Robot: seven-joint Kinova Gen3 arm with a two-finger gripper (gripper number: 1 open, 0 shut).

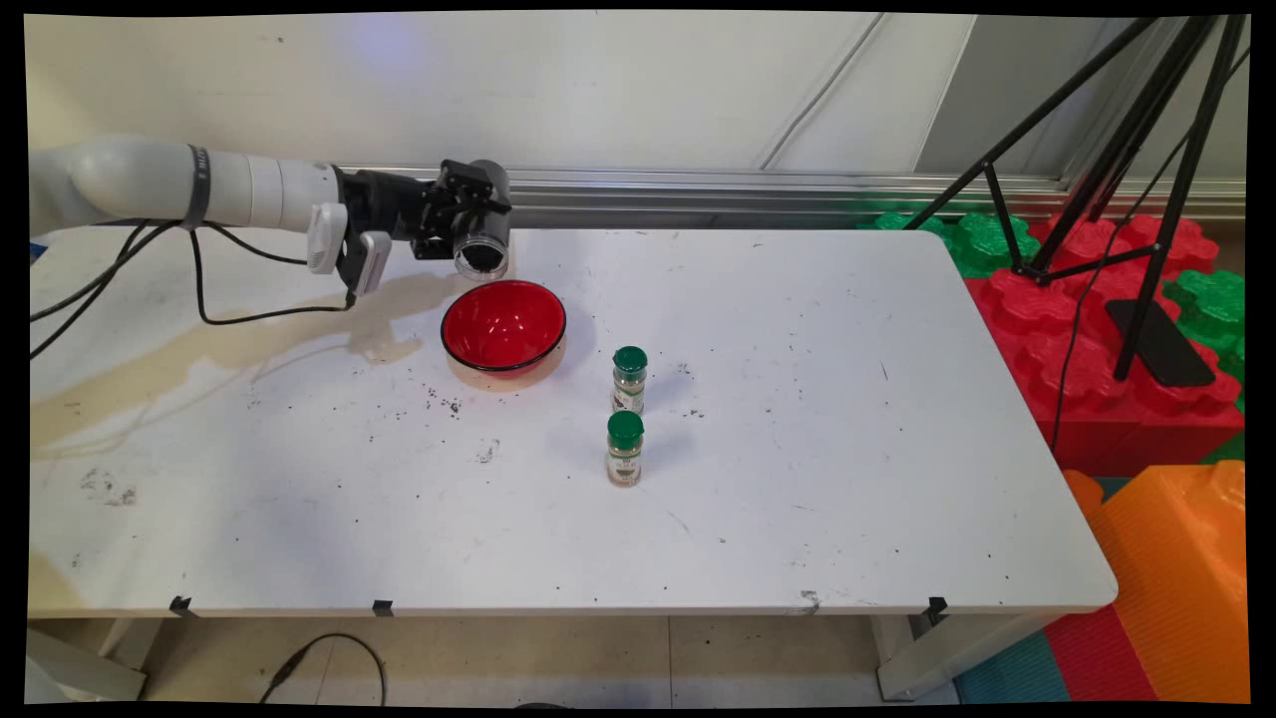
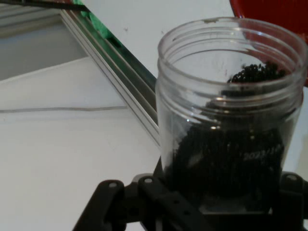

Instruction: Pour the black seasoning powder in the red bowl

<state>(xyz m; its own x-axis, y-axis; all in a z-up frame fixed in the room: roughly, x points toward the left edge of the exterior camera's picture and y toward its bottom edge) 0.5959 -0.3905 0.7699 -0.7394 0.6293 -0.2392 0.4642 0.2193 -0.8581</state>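
The black gripper (image 1: pixel 469 224) is hanging in the air at the far left of the table (image 1: pixel 797 479), turned on its side, and it is pinching a clear plastic jar (image 1: pixel 481 254) by the lower part of its body. In the hand view the jar (image 2: pixel 231 125) is rising straight out of the black linkage, its open threaded mouth pointing away from the hand; no lid is showing on it. It is holding dark fine grains, which are lying heaped along the wall and reaching up toward the rim. In the main view the jar's mouth is facing down and toward the near side, just above and slightly left of the far rim of a red bowl (image 1: pixel 503 326), apart from it.

The bowl is sitting on the table and is looking empty inside. To its right and nearer, two small spice jars are standing upright, each with a green cap: the farther one (image 1: pixel 629 379) and the nearer one (image 1: pixel 624 449), close together but not touching. Dark specks (image 1: pixel 444 402) are lying scattered on the table left of and near the bowl.

The clear jar is probably light and fairly stiff, with smooth walls that may be slippery, so a hold across the lower body, below the threads, seems soundest. The loose grains are likely to shift and spill easily with any tilt.
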